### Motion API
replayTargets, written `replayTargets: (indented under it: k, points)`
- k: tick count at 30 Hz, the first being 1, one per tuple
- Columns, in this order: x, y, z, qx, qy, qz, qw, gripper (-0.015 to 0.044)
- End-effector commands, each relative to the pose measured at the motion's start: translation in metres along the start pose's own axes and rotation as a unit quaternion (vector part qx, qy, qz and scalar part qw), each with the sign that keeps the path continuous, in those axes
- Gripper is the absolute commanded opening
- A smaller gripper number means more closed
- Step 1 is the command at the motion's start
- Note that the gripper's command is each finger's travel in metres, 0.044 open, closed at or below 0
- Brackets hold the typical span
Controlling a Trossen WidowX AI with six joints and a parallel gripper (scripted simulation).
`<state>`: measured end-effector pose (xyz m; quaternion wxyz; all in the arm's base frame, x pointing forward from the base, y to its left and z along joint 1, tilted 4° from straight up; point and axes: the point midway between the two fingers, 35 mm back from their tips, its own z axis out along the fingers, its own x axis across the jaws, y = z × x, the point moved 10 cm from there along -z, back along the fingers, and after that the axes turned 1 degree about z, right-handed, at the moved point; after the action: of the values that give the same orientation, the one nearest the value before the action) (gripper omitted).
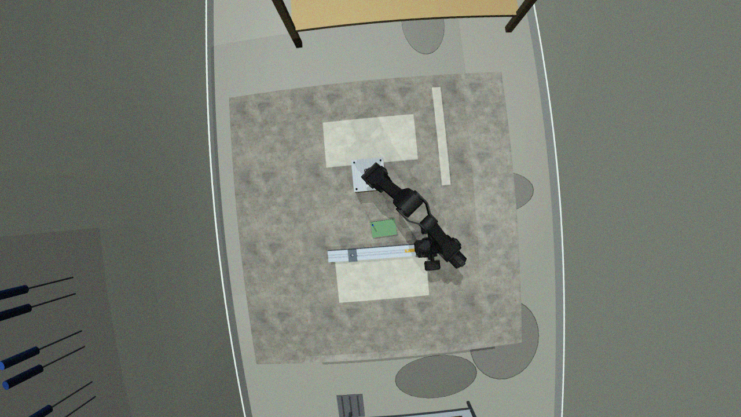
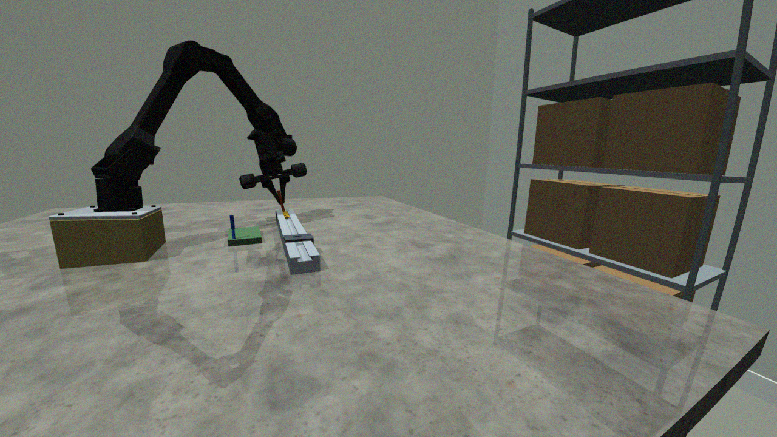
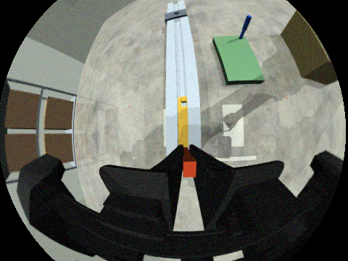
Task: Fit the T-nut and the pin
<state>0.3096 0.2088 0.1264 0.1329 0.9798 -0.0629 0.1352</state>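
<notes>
Wrist view — not top — shows orange handle [image 3: 189, 169] gripped.

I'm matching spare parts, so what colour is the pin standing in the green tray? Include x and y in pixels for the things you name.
Dark blue [image 1: 374, 227] [image 2: 232, 226] [image 3: 245, 27]; the wrist view shows it best.

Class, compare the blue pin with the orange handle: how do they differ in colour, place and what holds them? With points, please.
The blue pin [image 1: 374, 227] [image 2: 232, 226] [image 3: 246, 27] is dark blue; the orange handle [image 2: 280, 196] [image 3: 189, 169] is red-orange. The pin stands in the green tray [image 1: 385, 229] [image 2: 249, 234] [image 3: 239, 59], while the handle is above the aluminum rail [image 1: 383, 253] [image 2: 311, 260] [image 3: 192, 83]. The pin is ungripped; the handle is clamped in the gripper [image 2: 281, 199] [image 3: 186, 146]. Both are slender.
</notes>
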Motion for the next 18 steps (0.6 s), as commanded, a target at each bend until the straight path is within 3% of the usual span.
replayTargets:
  k: [1, 18]
  points:
    - [0.0031, -0.0015, -0.0008, 0.003, -0.003, -0.002, 1.0, -0.015]
    - [0.0088, -0.0017, -0.0005, 0.002, -0.02, -0.008, 1.0, -0.015]
